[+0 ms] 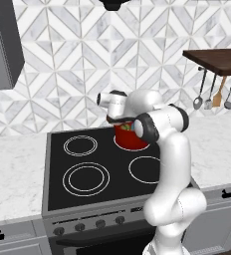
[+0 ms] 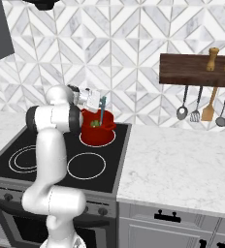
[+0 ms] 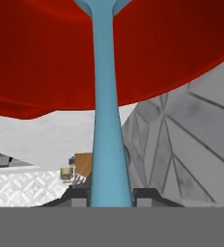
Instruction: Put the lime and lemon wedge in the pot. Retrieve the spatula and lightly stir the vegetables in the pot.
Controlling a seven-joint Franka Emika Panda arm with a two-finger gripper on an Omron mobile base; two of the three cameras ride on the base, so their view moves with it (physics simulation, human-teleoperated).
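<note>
The red pot [image 2: 98,133] stands on the stove's back right burner. Inside it I see the green lime [image 2: 94,124]; the lemon wedge is hidden. The light-blue spatula [image 2: 102,111] stands almost upright with its blade down in the pot. My gripper [image 2: 98,100] is just above the pot's rim, shut on the spatula's handle. In the hand view the handle [image 3: 105,120] runs up from between my fingertips [image 3: 144,195] to the pot's red wall [image 3: 41,58]. From the left base my hand [image 1: 117,106] covers the spot over the pot [image 1: 133,139].
The black stovetop [image 1: 87,164] has three bare burners. White marble counter [image 2: 182,164] lies to the right. Metal and wooden utensils [image 2: 201,109] hang from hooks under a dark wooden shelf [image 2: 197,72] at the right wall. A grey cabinet [image 1: 3,45] hangs upper left.
</note>
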